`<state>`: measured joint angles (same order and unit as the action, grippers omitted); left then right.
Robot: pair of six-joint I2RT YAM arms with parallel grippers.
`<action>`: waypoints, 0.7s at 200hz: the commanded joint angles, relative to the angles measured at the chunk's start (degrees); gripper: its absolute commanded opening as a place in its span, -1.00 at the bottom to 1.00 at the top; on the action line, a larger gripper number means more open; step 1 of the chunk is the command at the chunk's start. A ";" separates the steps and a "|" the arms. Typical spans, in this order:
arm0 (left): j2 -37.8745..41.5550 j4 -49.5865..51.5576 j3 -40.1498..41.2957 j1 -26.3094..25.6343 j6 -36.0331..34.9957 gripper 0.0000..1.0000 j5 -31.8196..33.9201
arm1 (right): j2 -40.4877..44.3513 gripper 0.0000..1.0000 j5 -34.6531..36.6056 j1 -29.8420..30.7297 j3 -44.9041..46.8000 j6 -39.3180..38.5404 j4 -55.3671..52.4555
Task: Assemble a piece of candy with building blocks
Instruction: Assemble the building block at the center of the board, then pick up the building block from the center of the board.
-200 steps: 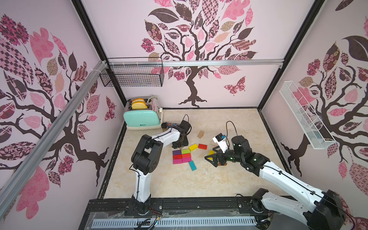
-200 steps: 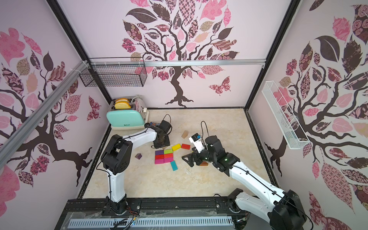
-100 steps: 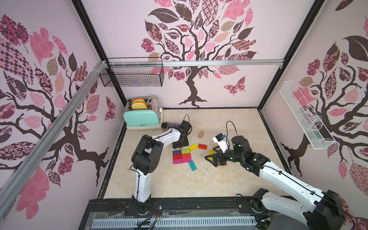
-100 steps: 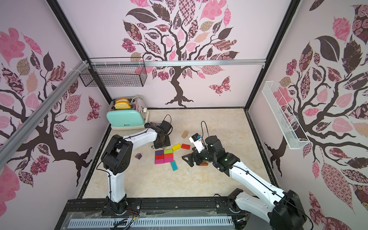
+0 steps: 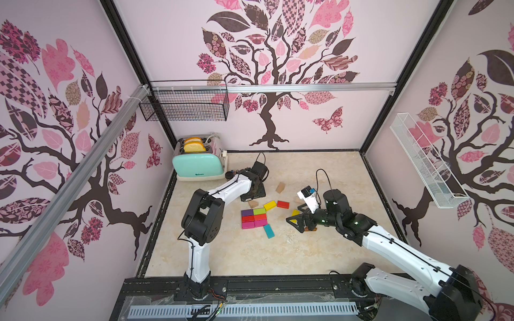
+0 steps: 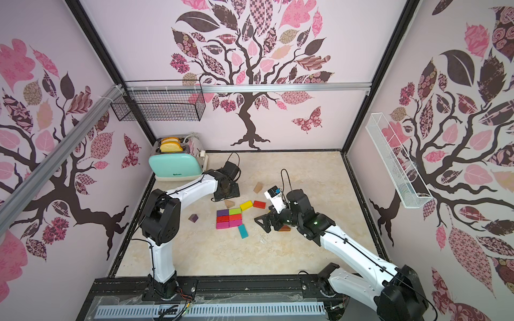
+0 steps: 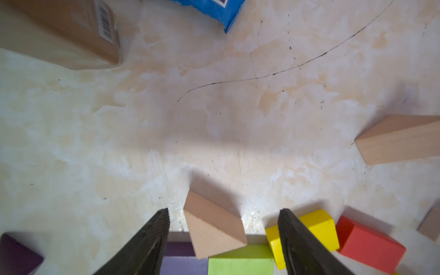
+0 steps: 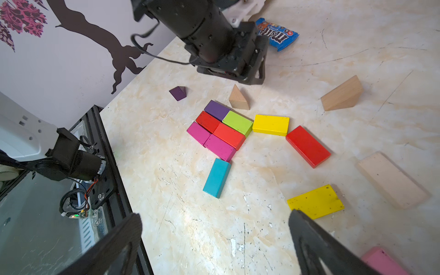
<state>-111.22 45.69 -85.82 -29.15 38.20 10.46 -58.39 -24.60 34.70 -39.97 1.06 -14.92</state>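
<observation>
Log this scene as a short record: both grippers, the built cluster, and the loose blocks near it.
left gripper: open, jaws either side of the tan triangle, not gripping it
right gripper: open, empty
cluster: six flat blocks in two rows: purple, green, two red, two magenta
teal block: flat, at the cluster's magenta end
yellow block: flat, next to the cluster's green corner
purple triangle: apart from the cluster, alone

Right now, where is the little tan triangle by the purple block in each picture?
Top view: tan triangle just behind the purple block.
Top view: same spot.
Left wrist: inside the open left gripper.
Right wrist: beside the purple block.
Shared landmark: green block.
</observation>
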 commanded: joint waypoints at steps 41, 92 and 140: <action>21.61 4.37 20.01 11.71 -7.37 0.64 0.30 | -0.02 0.98 1.13 0.08 -1.33 2.49 -2.83; 22.19 3.73 27.39 13.46 -5.98 0.62 6.61 | -1.61 0.99 -0.54 0.19 -2.30 1.99 -2.78; 20.11 0.74 30.25 14.30 -1.49 0.53 4.73 | -1.42 0.99 -0.86 0.10 -1.73 1.37 -1.75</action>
<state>-89.97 48.56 -56.45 -14.96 34.11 15.18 -60.31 -24.45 34.70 -39.99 2.72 -17.61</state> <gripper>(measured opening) 0.771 0.993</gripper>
